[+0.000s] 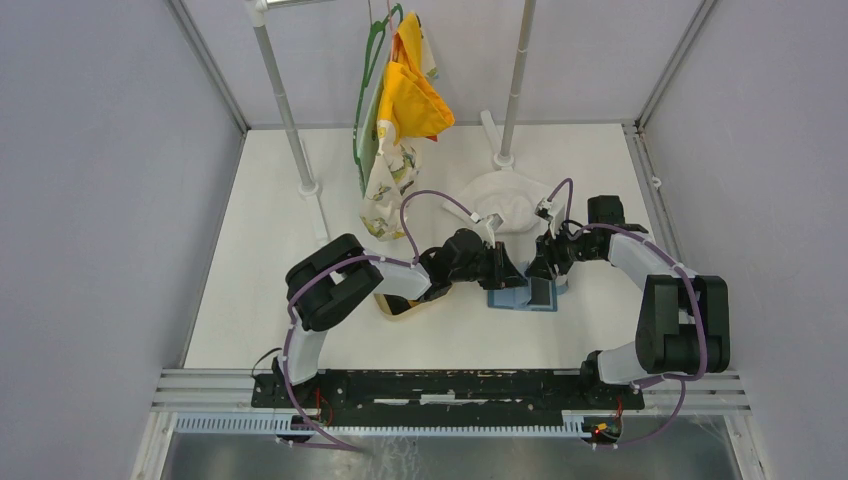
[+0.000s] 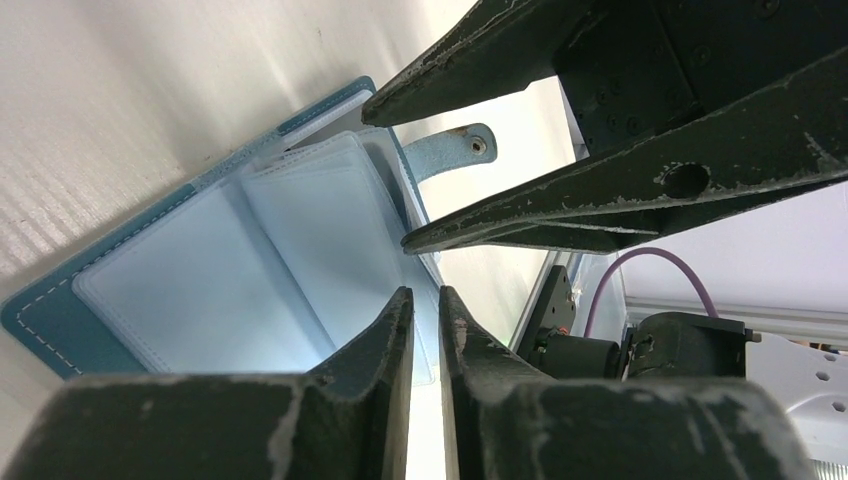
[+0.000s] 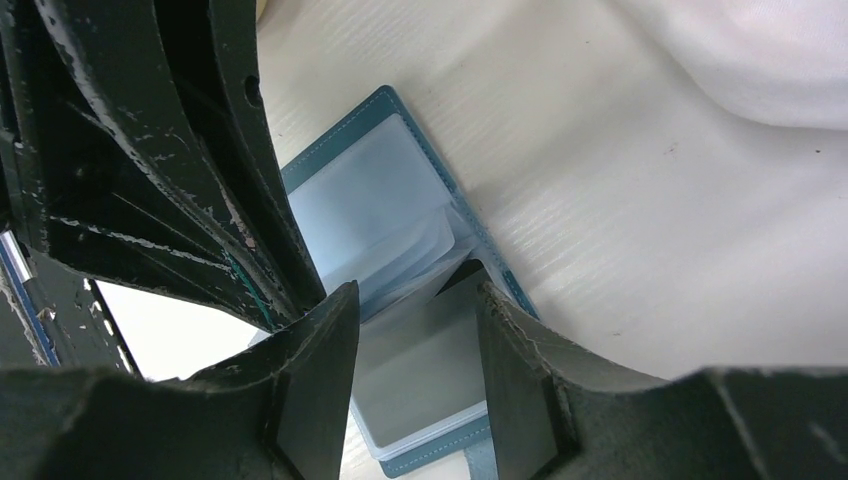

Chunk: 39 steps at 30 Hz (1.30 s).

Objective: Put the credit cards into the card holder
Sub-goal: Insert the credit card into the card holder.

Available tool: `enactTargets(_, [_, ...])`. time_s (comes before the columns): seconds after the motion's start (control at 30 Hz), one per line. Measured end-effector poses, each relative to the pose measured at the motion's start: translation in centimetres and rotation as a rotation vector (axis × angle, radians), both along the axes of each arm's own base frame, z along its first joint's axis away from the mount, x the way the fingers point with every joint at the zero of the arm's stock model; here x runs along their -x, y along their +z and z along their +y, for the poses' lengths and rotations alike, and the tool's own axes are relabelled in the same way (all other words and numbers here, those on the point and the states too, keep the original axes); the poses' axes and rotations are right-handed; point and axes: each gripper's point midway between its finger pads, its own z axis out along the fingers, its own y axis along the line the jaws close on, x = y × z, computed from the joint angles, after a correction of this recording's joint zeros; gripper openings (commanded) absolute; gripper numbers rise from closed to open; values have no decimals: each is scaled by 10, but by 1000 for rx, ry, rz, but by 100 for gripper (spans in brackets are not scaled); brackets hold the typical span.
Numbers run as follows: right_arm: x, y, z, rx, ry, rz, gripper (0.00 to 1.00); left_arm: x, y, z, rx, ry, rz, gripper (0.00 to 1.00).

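The card holder (image 1: 505,297) lies open on the white table, its clear sleeves up (image 2: 180,290) (image 3: 350,190), and its snap strap (image 2: 455,150) sticks out at one side. My left gripper (image 1: 512,275) (image 2: 425,295) is nearly shut and seems to pinch a lifted clear sleeve at the wallet's edge. One dark credit card (image 1: 541,292) (image 3: 420,350) lies in a sleeve on the other half, one corner poking out near the spine. My right gripper (image 1: 543,268) (image 3: 415,290) hangs just over it, fingers about a card's width apart. The second card is not in view.
A tan oval tray (image 1: 400,305) lies partly under my left arm. A white cloth heap (image 1: 510,205) sits just behind the wallet. Two stand poles (image 1: 305,185) (image 1: 503,158) and hanging yellow and patterned cloths (image 1: 405,100) are at the back. Grey walls close in both sides.
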Motion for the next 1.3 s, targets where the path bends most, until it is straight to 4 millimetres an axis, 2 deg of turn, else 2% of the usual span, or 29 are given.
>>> enactTargets(0.37, [-1,-2,-2,14,-10,4,52,1,-6,4,-15,4,9,22])
enactTargets(0.67, [-3,-4,-10,65,-28,-9,58,2,-27,19,-91,39,39,25])
enactTargets(1.0, [-7,-7,-19,124,-41,-32,59,-1,-8,23,-82,56,11,26])
enactTargets(1.3, [-10,-3,-26,157,-54,-64,65,1,-9,27,-97,49,-2,26])
